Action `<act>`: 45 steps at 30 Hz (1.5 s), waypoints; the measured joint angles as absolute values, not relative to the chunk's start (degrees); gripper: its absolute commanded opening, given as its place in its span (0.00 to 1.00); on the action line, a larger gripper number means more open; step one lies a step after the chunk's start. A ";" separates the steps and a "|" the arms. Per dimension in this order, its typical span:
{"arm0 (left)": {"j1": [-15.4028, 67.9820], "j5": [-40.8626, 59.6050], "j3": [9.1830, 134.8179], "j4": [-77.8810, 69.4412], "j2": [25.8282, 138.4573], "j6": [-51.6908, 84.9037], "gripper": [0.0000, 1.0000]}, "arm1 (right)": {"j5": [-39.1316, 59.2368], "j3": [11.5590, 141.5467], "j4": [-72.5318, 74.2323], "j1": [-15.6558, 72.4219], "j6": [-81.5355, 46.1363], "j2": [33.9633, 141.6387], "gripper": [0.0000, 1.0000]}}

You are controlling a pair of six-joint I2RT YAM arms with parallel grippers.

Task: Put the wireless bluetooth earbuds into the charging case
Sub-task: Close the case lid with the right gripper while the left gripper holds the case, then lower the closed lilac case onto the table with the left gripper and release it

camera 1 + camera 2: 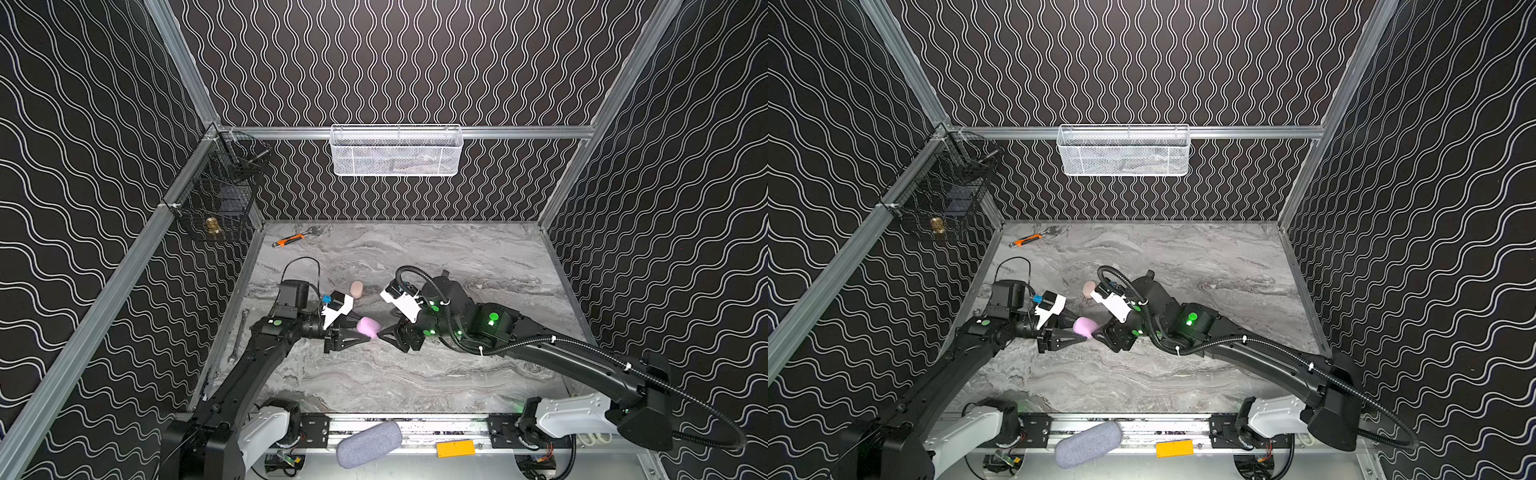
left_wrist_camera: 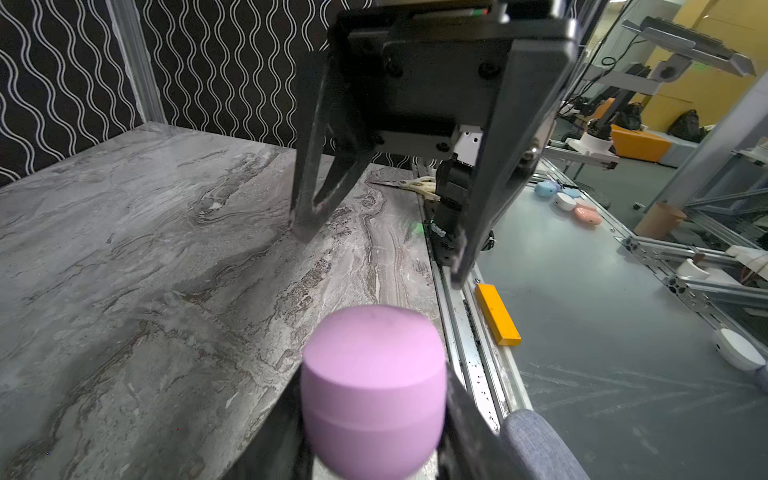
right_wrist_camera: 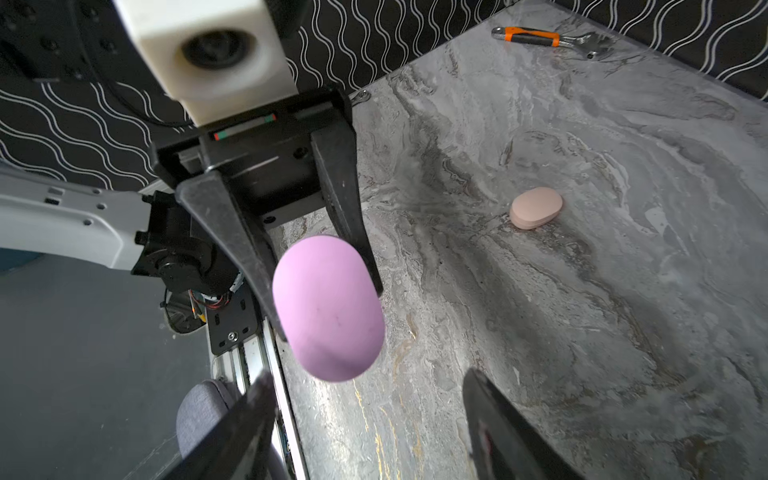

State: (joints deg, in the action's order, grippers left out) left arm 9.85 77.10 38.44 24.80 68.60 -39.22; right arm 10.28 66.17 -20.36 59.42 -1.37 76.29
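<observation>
My left gripper (image 1: 362,330) pinches the closed lilac case (image 2: 372,386) over the marble table (image 1: 415,374), my right gripper (image 2: 380,257) hangs spread just beyond it, a peach case (image 3: 536,212) lies shut farther back, and I see no earbuds, so nothing looks inserted yet within these wavy-patterned walls (image 1: 415,62).
</observation>
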 measured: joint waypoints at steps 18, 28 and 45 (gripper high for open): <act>10.09 75.46 39.51 29.54 71.07 -43.29 0.37 | 9.98 66.83 -21.89 59.44 -0.67 77.84 0.77; 11.38 56.47 38.68 8.54 75.55 -21.82 0.40 | -1.85 62.43 -20.99 55.55 -7.68 75.16 0.78; 27.05 21.56 45.28 -2.72 90.54 -4.23 0.45 | -6.74 49.08 -17.85 47.79 -19.86 62.13 0.80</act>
State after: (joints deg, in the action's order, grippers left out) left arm 27.05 21.56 45.28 -2.72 90.54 -4.23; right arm -6.74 49.08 -17.85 47.79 -19.86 62.13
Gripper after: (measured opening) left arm 0.438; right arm 0.797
